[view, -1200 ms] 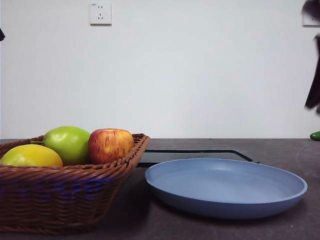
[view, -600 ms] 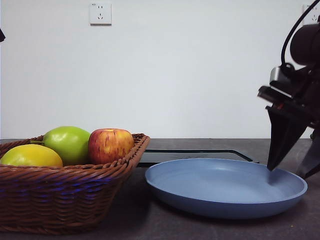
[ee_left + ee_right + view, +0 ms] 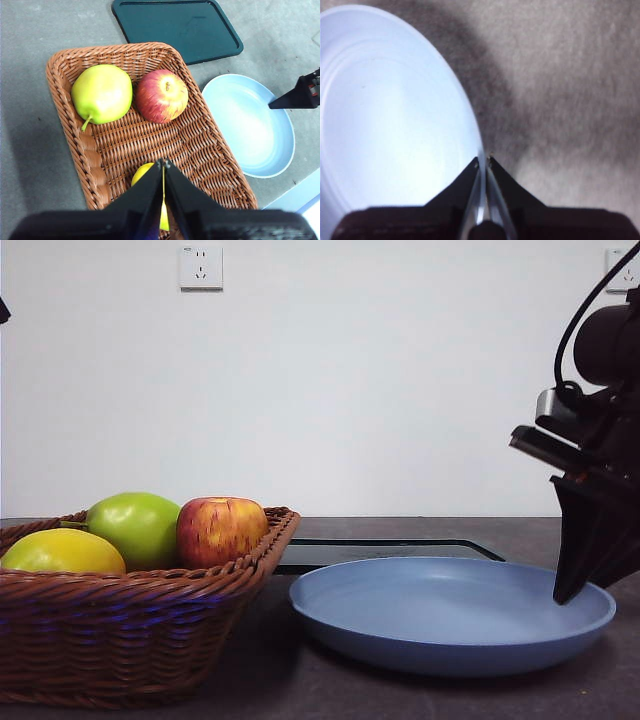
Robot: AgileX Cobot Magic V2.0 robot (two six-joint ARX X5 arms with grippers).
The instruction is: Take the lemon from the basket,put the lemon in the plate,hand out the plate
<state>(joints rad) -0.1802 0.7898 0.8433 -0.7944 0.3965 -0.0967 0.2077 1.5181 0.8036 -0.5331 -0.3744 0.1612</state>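
Basket (image 3: pixel 150 145), toward the desk's left edge, held the lemon (image 3: pixel 62 552) in its near corner, directly below the left gripper (image 3: pixel 163 162), whose jaws were pressed together and empty; plate (image 3: pixel 450 612) lay just beside it, right gripper (image 3: pixel 483 161) clamped on its right rim.

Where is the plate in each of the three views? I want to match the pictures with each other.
Front view: the plate lies low and right of centre, beside the basket.
Left wrist view: at the right side, next to the basket, below the black tray.
Right wrist view: it fills the left half; its rim runs between the jaws of the right gripper.
Shared landmark: the right gripper at the plate's rim.
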